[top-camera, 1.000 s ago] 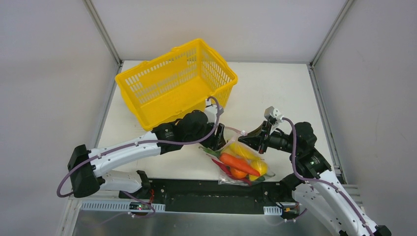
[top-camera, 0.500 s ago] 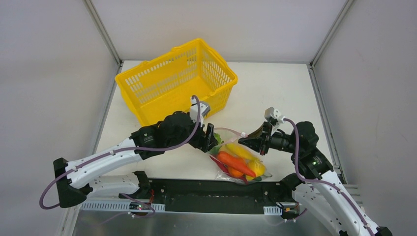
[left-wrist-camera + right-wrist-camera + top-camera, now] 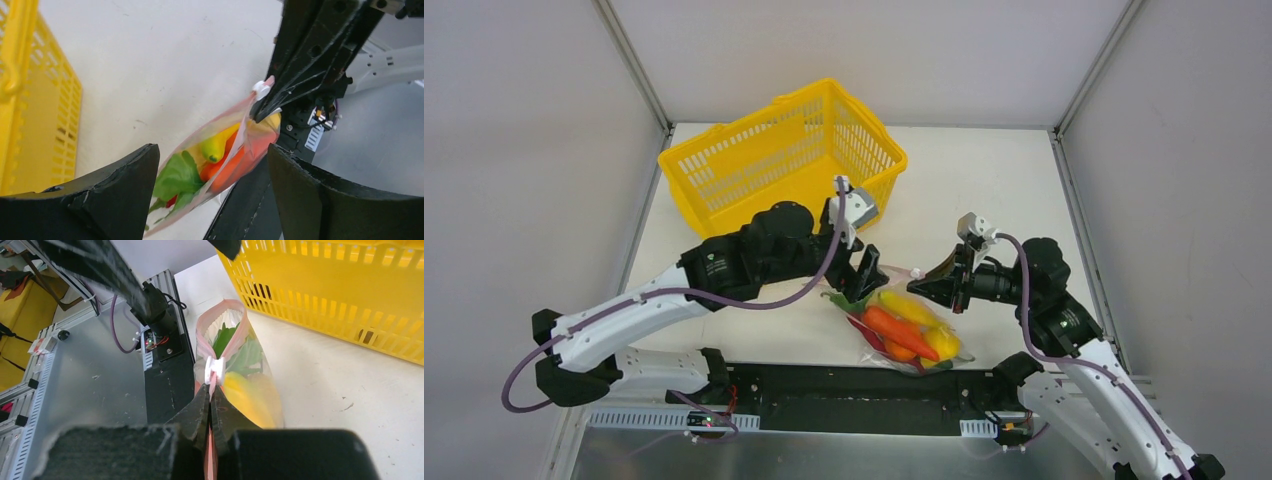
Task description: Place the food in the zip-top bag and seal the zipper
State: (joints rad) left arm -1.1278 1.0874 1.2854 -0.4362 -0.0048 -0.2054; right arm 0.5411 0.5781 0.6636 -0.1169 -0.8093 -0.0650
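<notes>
The zip-top bag lies near the table's front edge. It holds the food: an orange piece, a yellow piece and green leaves. My right gripper is shut on the pink zipper just behind its white slider, and holds that edge up. The bag's mouth gapes beyond the slider. My left gripper hangs open at the bag's left end. In the left wrist view the bag shows between its wide-apart fingers, and I cannot tell whether they touch it.
A yellow plastic basket stands tilted at the back left, close behind the left wrist. The black base rail runs along the near edge right under the bag. Bare white table spreads to the back right.
My left gripper has opened wider and its wrist has lifted clearly toward the basket. The right gripper has kept its hold on the zipper edge and stayed in place.
</notes>
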